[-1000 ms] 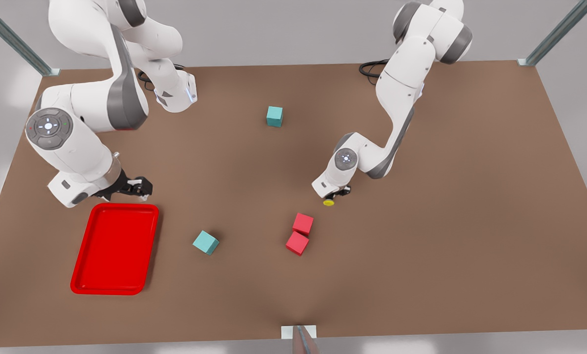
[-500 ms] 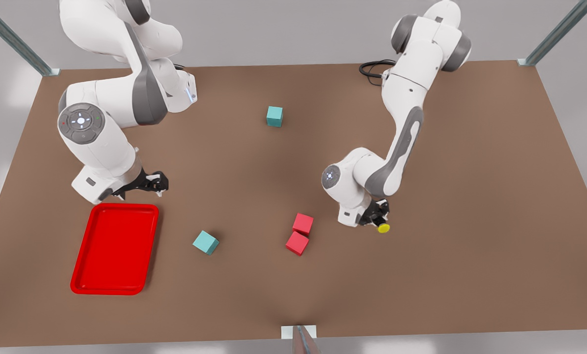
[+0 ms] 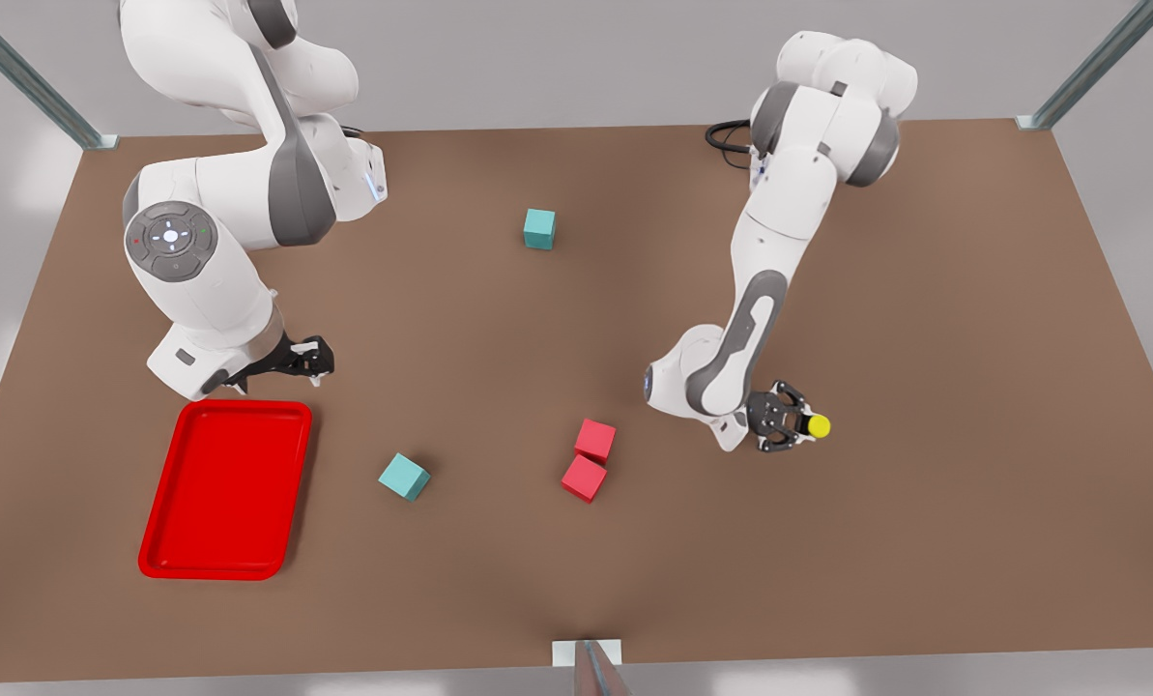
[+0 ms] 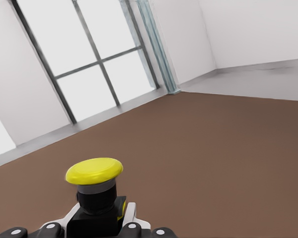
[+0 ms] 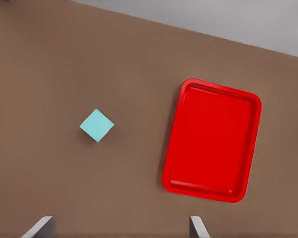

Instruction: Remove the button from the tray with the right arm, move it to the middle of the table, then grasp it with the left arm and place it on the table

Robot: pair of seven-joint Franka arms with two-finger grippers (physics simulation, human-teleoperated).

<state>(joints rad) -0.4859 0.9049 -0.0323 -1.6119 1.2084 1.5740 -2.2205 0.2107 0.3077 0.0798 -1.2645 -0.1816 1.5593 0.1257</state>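
Since the tray (image 3: pixel 226 489) holds nothing and the left gripper (image 3: pixel 794 426) clamps the button (image 3: pixel 818 425) above the table (image 3: pixel 924 290), we judge extraction and handover complete; only the set-down remains. Our right gripper (image 3: pixel 313 359) waits near the tray's far edge, fingers spread and holding nothing.

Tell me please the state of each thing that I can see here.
button: held off the table by the left gripper
tray: empty, flat on the table
right gripper: fingers open, waiting above the tray's far edge
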